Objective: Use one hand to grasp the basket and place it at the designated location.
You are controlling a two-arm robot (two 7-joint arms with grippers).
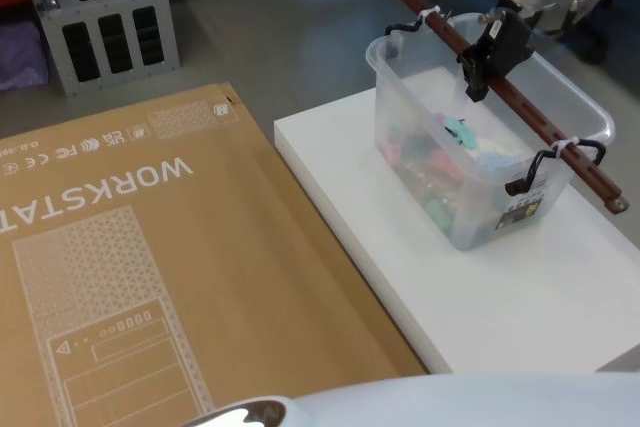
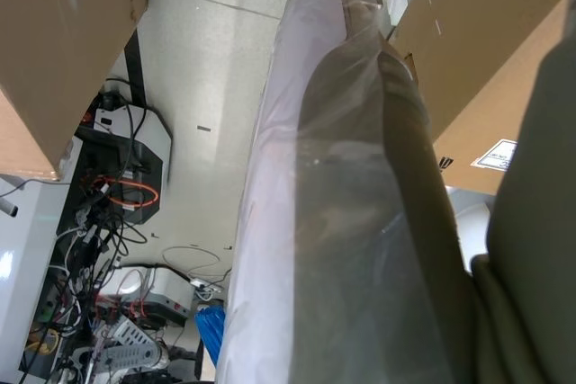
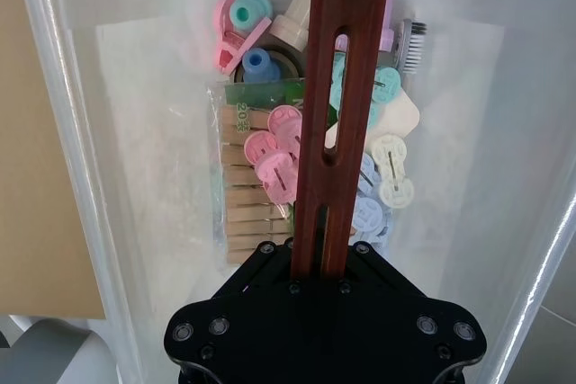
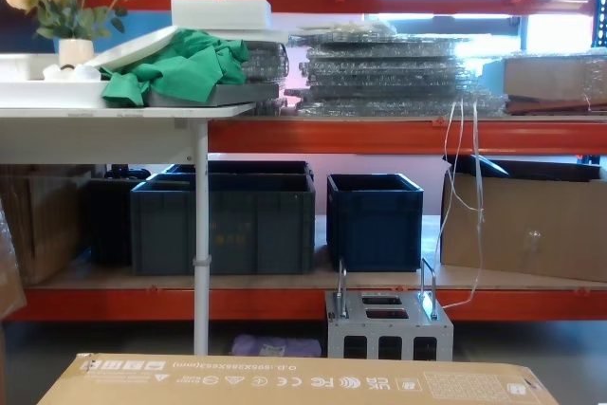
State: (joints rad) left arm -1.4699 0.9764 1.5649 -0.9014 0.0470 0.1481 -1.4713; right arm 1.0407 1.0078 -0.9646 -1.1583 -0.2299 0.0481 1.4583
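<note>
Far left on the floor stands a grey metal box (image 1: 105, 27) with two loop handles. Nearer, a flat cardboard box (image 1: 150, 277) fills the left half of the scene. Right of it lies a white platform (image 1: 520, 297), and the basket (image 1: 385, 42) stands on that platform's far part, loaded with pastel clips (image 3: 270, 159) and wooden pegs.

The basket's bar handle (image 1: 540, 127) sets the geometry. Its long axis runs on a diagonal from far left to near right, overhanging the rim at both ends. The right gripper (image 1: 482, 65) comes in from the far right and sits directly over the bar, set square across it. In the right wrist view the bar runs straight into the black jaws, so they appear pressed together on the handle.

The grip looks a little toward the far end of the bar, not at dead centre. On a lift the near end may therefore dip. The right arm is plainly the nearer one and should carry alone. No marked target spot is evident.
</note>
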